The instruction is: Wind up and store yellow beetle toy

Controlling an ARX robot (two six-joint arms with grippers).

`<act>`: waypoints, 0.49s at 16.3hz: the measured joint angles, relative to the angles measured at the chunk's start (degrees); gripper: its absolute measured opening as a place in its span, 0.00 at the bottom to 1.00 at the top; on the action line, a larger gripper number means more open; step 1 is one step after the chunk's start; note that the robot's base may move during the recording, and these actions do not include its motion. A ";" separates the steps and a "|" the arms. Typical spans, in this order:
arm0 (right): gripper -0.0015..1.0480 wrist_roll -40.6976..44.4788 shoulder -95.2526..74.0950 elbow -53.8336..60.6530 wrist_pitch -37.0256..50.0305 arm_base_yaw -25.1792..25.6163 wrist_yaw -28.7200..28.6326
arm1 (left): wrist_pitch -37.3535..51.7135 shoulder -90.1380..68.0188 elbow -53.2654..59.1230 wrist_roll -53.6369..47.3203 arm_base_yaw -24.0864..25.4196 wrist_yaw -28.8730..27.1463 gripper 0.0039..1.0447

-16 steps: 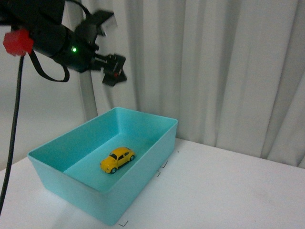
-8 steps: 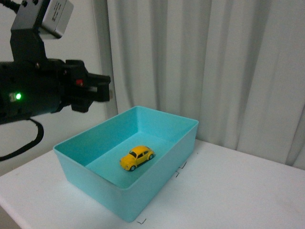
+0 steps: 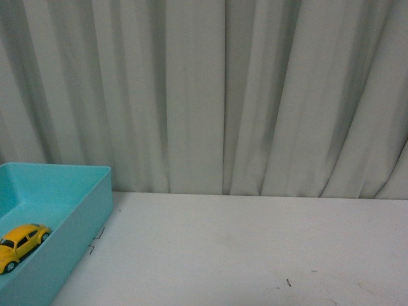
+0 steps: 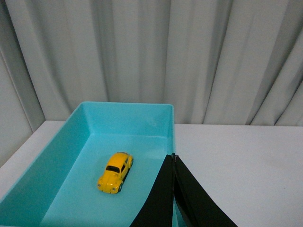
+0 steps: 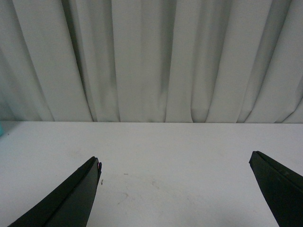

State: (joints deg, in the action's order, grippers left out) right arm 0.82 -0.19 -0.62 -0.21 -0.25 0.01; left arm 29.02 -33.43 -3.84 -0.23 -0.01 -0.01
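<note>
- Yellow beetle toy [image 3: 22, 241] sits unmoved in the teal bin [image 3: 76, 217]; storing looks done.
- Front view has swung right, losing the left arm.
- Left gripper [image 4: 173, 160] is pressed closed and empty; right gripper [image 5: 175, 189] gapes, empty.

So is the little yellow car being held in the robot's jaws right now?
No, the yellow car sits loose on the floor of the blue box, with nothing gripping it.

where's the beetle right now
The beetle sits on the floor of the teal bin, at the lower left edge of the front view; the left wrist view shows it near the bin's middle.
</note>
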 joint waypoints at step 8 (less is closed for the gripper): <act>0.94 0.00 0.00 0.00 0.00 0.00 0.00 | -9.64 14.14 3.28 0.00 0.00 0.00 0.01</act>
State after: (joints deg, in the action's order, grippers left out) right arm 0.82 -0.19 -0.62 -0.21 -0.25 0.01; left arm 19.38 -19.29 -0.56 -0.23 -0.01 -0.01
